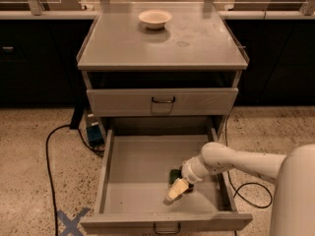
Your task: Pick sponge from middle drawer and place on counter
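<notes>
The middle drawer point(133, 168) is pulled wide open below the cabinet. The sponge point(173, 175) lies on the drawer floor right of centre; only a small dark green part shows, the rest is hidden by my gripper. My gripper point(174, 192) reaches into the drawer from the right, angled down and to the left, directly over the sponge and close to the drawer's front wall. The counter point(162, 45) is the grey cabinet top above the drawers.
A white bowl point(155, 18) stands at the back of the counter. The upper drawer front point(162, 101) is closed. A black cable point(48, 154) and a blue box point(94, 134) lie on the floor at left, and a blue tape cross point(71, 221) marks the floor.
</notes>
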Available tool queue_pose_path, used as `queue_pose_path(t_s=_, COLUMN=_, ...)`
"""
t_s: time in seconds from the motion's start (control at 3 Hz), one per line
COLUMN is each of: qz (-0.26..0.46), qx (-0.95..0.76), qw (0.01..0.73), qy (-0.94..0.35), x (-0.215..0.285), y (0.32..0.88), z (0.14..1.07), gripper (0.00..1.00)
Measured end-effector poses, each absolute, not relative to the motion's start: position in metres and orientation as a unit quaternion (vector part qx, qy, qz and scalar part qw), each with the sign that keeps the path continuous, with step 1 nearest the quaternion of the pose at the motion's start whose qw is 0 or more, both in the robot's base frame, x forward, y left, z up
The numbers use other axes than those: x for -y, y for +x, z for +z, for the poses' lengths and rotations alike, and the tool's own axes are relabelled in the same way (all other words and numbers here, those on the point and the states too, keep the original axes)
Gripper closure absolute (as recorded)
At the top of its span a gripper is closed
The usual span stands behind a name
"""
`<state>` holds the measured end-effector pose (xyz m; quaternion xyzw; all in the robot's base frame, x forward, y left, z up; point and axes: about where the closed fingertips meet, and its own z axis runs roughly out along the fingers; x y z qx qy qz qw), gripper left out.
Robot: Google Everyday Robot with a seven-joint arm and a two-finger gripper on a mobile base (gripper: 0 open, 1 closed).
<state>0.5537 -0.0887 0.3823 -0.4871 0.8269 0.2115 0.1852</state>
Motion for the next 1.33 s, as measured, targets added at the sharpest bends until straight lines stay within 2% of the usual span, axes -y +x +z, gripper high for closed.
queue_pose_path(t_s=0.67, qz=0.212, qx=-0.820, qw=0.188, qy=-0.498, x=0.068, y=0.567, z=0.355, gripper=0.00)
queue_pose_path(t_s=1.33, qz=0.203, qx=-0.827, qw=0.183, qy=-0.491, x=0.079, y=0.561, z=0.340, gripper=0.00)
